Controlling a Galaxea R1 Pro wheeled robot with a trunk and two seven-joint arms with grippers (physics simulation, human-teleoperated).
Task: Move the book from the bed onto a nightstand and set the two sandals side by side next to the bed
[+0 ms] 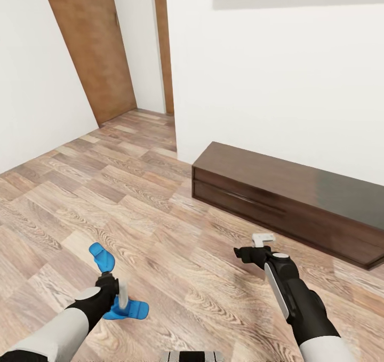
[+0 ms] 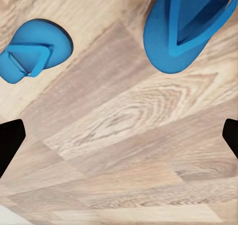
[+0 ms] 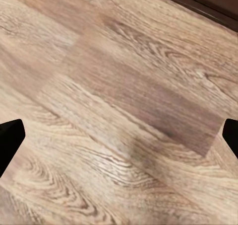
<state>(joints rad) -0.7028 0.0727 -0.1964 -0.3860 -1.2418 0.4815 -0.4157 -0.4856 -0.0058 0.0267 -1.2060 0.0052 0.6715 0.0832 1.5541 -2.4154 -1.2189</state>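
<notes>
Two bright blue sandals lie on the wood-plank floor, apart and at different angles. One sandal [image 1: 101, 257] [image 2: 32, 53] sits just beyond my left gripper [image 1: 116, 295] [image 2: 119, 140]. The other sandal [image 1: 133, 310] [image 2: 191, 24] lies close beside that gripper, partly hidden by it in the head view. The left gripper hangs open above the bare floor between them, holding nothing. My right gripper [image 1: 262, 240] [image 3: 119, 140] is open over bare planks, away from both sandals. The bed, book and nightstands are out of view.
A long, low dark-brown cabinet [image 1: 288, 191] runs along the white wall at the right, close to my right arm. A brown wooden door [image 1: 90, 42] stands at the far left, with a passage beside it. Open floor stretches ahead.
</notes>
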